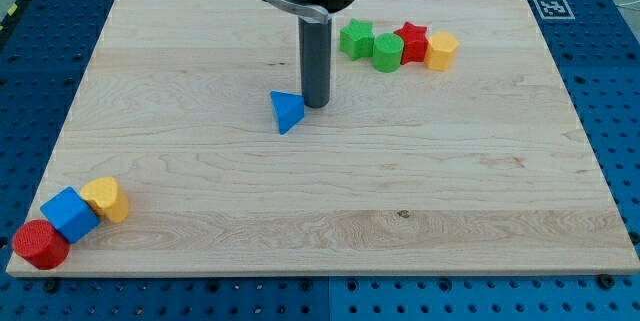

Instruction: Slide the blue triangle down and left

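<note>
The blue triangle (pixel 286 111) lies a little left of the board's middle, in its upper half. My tip (pixel 317 105) stands just to the triangle's upper right, close beside it with a thin gap or light contact; I cannot tell which. The rod rises straight up to the arm's grey collar at the view's top.
A green star (pixel 356 38), green cylinder (pixel 387 51), red star (pixel 412 41) and yellow block (pixel 440 50) sit in a row at the upper right. A red cylinder (pixel 40 244), blue cube (pixel 70 214) and yellow block (pixel 106 199) cluster at the lower left corner.
</note>
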Controlling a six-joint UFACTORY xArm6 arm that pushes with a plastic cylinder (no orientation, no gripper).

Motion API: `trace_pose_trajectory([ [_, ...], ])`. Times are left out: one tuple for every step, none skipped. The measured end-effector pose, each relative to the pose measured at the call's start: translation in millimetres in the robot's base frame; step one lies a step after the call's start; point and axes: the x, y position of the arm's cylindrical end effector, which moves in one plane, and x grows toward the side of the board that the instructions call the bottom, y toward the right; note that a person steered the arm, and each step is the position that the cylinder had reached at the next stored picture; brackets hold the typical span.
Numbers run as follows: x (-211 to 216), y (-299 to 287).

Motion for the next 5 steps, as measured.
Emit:
trace_pose_trajectory([
  [12.0, -8.8],
  [25.0, -19.7],
  [39.9, -31.3],
  [52.2, -44.1],
  [61.3, -56.1],
])
